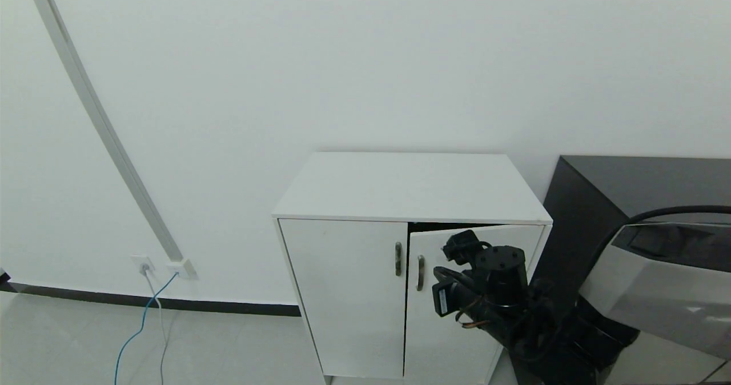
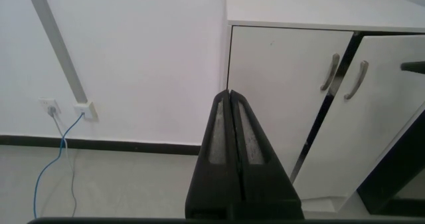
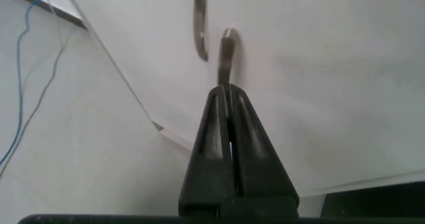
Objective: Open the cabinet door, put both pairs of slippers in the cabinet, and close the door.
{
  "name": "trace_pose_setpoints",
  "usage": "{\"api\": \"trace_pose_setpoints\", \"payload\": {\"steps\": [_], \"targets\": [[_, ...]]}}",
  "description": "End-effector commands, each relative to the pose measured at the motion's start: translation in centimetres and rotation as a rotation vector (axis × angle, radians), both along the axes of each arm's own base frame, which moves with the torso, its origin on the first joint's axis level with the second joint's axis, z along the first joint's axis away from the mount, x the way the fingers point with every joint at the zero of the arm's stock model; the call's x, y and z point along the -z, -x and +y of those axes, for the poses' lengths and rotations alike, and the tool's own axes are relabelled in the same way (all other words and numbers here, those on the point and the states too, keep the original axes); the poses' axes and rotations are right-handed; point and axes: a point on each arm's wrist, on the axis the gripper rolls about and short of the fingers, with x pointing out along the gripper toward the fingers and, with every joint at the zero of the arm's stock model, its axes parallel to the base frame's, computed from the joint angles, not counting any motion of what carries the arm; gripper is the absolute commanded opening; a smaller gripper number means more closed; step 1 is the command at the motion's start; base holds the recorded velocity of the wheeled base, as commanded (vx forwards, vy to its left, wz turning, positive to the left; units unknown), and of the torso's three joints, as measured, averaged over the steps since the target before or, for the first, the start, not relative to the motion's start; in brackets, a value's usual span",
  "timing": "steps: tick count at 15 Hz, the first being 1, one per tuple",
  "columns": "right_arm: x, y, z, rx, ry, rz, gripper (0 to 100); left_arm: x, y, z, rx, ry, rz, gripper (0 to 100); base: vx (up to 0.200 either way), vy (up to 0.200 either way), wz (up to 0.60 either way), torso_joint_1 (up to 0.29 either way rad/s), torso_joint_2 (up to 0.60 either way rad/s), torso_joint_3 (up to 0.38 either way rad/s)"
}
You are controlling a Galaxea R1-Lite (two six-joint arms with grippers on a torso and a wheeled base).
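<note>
While the right door [image 1: 425, 333] is hanging ajar, the right gripper [image 3: 229, 91], fingers [image 3: 214, 127] together, is pointing at its handle [image 3: 227, 51]; best hook behind, pull wide.

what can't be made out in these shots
Cabinet inside: head view, doors cover all but a dark slit above the ajar right door.
Right door's lower right part: head view, the right arm covers it.
Lower end of the handle: right wrist view, behind the right claw; contact unclear.
</note>
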Motion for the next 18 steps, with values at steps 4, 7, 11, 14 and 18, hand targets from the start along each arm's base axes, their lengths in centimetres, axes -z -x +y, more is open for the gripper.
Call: {"api": "trace_pose_setpoints", "payload": {"steps": [4, 7, 11, 14, 18], "targets": [[1.2, -4.6, 1.0, 0.050, -0.004, -0.004, 0, 0.0, 0.0, 0.0, -0.001, 0.000, 0.000, 0, 0.000, 0.000, 0.00, 0.000, 0.00, 0.000], [0.8, -5.6, 0.9, 0.065, -0.010, -0.013, 0, 0.0, 0.0, 0.0, -0.001, 0.000, 0.000, 0, 0.000, 0.000, 0.00, 0.000, 0.00, 0.000], [0.5, -6.9, 0.8, 0.079, -0.015, -0.017, 0, 0.0, 0.0, 0.0, -0.001, 0.002, 0.000, 0, 0.000, 0.000, 0.00, 0.000, 0.00, 0.000], [0.2, -7.3, 0.9, 0.084, -0.012, -0.013, 0, 0.0, 0.0, 0.0, -0.001, 0.002, 0.000, 0, 0.000, 0.000, 0.00, 0.000, 0.00, 0.000], [0.0, -8.0, 0.8, 0.095, -0.013, -0.015, 0, 0.0, 0.0, 0.0, -0.001, 0.002, 0.000, 0, 0.000, 0.000, 0.00, 0.000, 0.00, 0.000]]}}
